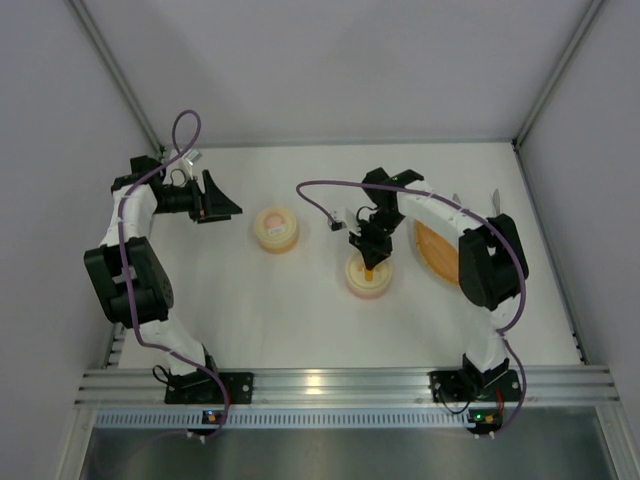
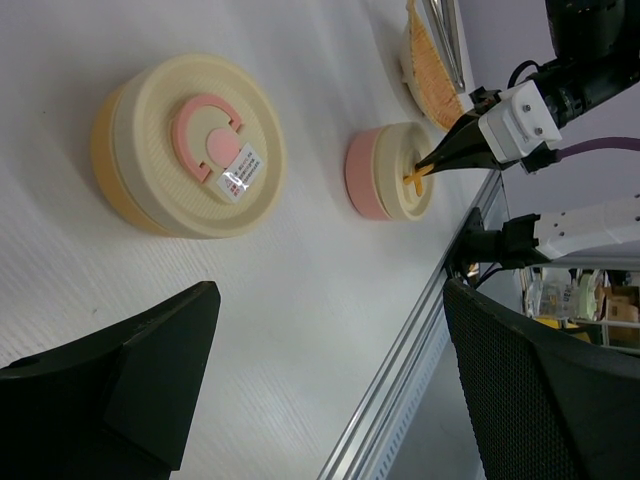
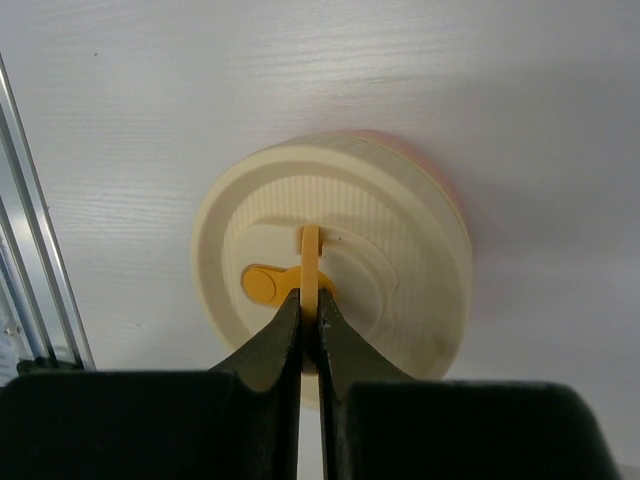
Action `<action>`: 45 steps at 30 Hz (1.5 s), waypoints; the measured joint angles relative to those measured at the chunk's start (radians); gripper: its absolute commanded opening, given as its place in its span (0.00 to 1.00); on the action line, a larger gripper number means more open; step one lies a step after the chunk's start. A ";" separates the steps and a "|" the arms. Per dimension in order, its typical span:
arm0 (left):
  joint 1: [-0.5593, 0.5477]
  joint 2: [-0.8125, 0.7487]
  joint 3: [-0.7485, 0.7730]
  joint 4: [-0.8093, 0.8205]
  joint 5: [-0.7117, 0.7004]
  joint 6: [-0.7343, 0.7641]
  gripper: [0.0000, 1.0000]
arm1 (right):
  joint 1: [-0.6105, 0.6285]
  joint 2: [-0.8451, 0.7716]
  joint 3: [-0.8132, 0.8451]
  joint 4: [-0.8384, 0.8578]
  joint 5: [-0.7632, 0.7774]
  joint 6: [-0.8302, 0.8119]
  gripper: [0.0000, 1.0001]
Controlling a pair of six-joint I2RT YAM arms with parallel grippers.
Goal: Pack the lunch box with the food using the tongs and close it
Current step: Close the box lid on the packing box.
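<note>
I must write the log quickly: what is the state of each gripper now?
Left gripper: open, holding nothing.
Right gripper: closed on the yellow handle of the round lid.

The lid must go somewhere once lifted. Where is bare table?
Bare: the near strip between the yellow container, the pink container and the rail; also the far strip by the wall. Crowded: pink container to orange tray, under the right arm.

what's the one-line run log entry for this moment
right gripper: shut on lid handle of pink box | left gripper: open, clear of yellow box | tongs: beside orange tray
</note>
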 measured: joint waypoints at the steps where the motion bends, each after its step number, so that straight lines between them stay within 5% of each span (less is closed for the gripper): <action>1: 0.000 0.000 0.000 -0.001 0.000 0.002 0.98 | 0.000 0.000 0.000 0.000 0.000 0.002 0.00; 7: 0.000 0.000 0.000 -0.005 -0.003 0.016 0.98 | 0.000 0.000 -0.005 0.009 -0.001 0.029 0.00; 19: 0.000 -0.035 -0.006 -0.005 -0.036 0.024 0.98 | -0.004 -0.055 -0.127 0.177 -0.061 0.335 0.00; 32: 0.000 -0.036 -0.016 0.008 -0.061 0.019 0.98 | -0.030 -0.138 -0.354 0.538 -0.190 0.817 0.00; 45: 0.000 -0.036 -0.016 0.004 -0.084 0.025 0.98 | -0.029 -0.085 -0.386 0.761 -0.287 1.043 0.00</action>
